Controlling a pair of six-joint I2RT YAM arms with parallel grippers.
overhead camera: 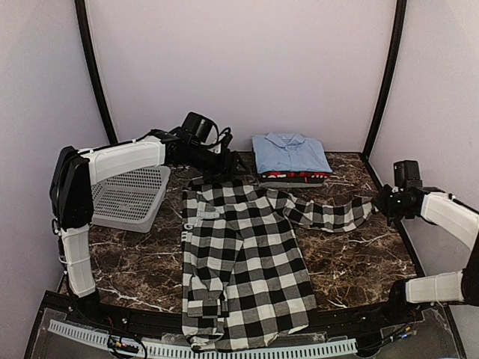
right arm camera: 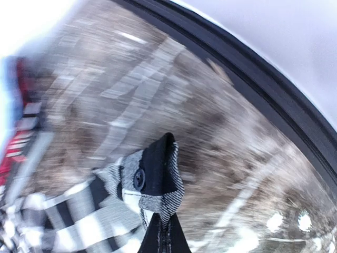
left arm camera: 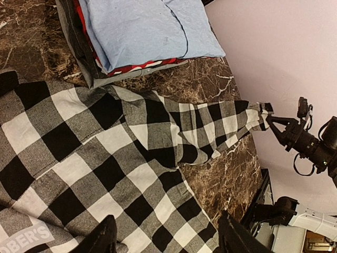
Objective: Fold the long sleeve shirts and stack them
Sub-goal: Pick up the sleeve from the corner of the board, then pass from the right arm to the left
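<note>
Top external: basket (overhead camera: 131,198) beside checked shirt (overhead camera: 243,262)

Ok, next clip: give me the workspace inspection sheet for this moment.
Surface: dark marble table, largely covered by cloth.
Job's things: checked shirt spread flat, one sleeve stretched to the right. Light blue shirt folded at the back, lying on a red shirt.
Clutter: grey basket at the back left.
Grippers: left gripper open above the checked shirt's upper part. Right gripper shut, fingers pinching the sleeve cuff.
Cables: black cable looped at the left wrist.
Surroundings: pale walls, black frame posts.
</note>
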